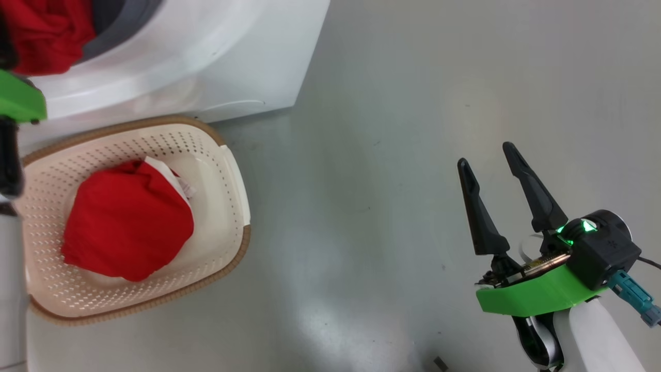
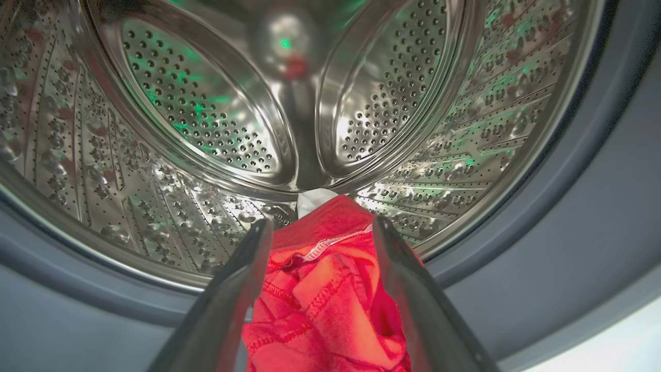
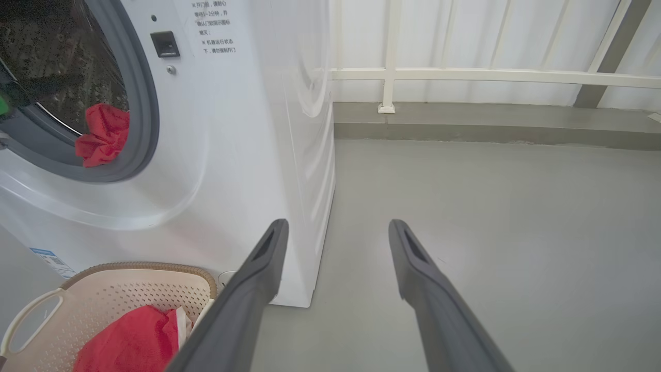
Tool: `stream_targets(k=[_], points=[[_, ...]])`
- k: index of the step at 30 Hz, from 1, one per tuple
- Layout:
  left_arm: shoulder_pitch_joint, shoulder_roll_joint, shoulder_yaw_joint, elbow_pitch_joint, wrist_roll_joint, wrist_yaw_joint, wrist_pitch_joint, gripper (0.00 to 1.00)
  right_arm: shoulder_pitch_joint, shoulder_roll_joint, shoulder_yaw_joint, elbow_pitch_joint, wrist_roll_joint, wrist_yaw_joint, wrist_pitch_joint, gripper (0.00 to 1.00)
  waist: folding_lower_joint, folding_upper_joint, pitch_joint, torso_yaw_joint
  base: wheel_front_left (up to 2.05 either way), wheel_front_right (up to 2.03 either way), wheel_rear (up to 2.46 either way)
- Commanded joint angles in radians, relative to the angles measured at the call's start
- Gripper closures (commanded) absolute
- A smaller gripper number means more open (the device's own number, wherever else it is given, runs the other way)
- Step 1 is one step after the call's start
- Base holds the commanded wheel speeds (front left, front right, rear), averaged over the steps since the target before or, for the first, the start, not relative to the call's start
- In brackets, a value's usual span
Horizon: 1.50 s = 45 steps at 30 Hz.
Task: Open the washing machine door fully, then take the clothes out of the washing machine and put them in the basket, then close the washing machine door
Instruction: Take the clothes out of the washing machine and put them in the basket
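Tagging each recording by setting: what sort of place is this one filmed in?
Probably a home laundry spot, perhaps a balcony or utility area: a white front-loading washing machine stands on bare grey floor, a laundry basket with red clothes before it, a pale railing beyond.

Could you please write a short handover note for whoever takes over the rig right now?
Left gripper: jaws spread around the second red garment at the washing machine drum mouth, apparently not clamped.
Right gripper: open, empty, above the floor.
Basket: on the floor by the machine, first red garment inside.
Done: one garment in the basket.
Left: grip and move the second, then close the door.
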Motion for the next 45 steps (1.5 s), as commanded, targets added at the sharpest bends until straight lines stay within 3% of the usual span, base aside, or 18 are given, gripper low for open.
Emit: stream_targets(k=[1, 11, 30, 39, 40, 42, 45], points=[[-0.026, 0.053, 0.022, -0.012, 0.003, -0.004, 0.012, 0.0, -0.009, -0.011, 0.022, -0.018, 0.011, 0.005, -0.006, 0.0, 0.0, -0.0001, 0.024, -0.016, 0.0, 0.0, 0.0], [-0.165, 0.098, 0.01, 0.079, -0.018, -0.02, 0.125, 0.0, -0.031, -0.011, 0.044, -0.008, 0.024, 0.005, -0.006, 0.0, 0.0, -0.0001, 0.066, -0.052, 0.0, 0.0, 0.0], [-0.294, 0.246, -0.033, 0.228, -0.027, -0.006, 0.612, 0.0, -0.056, -0.011, 0.084, 0.008, 0.061, 0.005, -0.006, 0.0, 0.0, -0.0001, 0.096, -0.127, 0.0, 0.0, 0.0], [-0.287, 0.276, -0.042, 0.212, -0.04, -0.009, 0.715, 0.0, -0.054, -0.011, 0.085, 0.008, 0.069, 0.005, -0.006, 0.0, 0.0, -0.0001, 0.1, -0.137, 0.0, 0.0, 0.0], [-0.282, 0.28, -0.043, 0.206, -0.039, -0.01, 0.714, 0.39, -0.054, -0.011, 0.084, 0.008, 0.07, 0.005, -0.006, 0.0, 0.0, -0.0001, 0.101, -0.136, 0.0, 0.0, 0.0], [-0.27, 0.281, -0.043, 0.195, -0.044, -0.013, 0.71, 1.0, -0.055, -0.011, 0.083, 0.008, 0.072, 0.005, -0.006, 0.0, 0.0, -0.0001, 0.1, -0.134, 0.0, 0.0, 0.0], [-0.253, 0.277, -0.039, 0.169, -0.052, -0.018, 0.685, 1.0, -0.056, -0.011, 0.082, 0.007, 0.072, 0.005, -0.006, 0.0, 0.0, -0.0001, 0.1, -0.128, 0.0, 0.0, 0.0]])
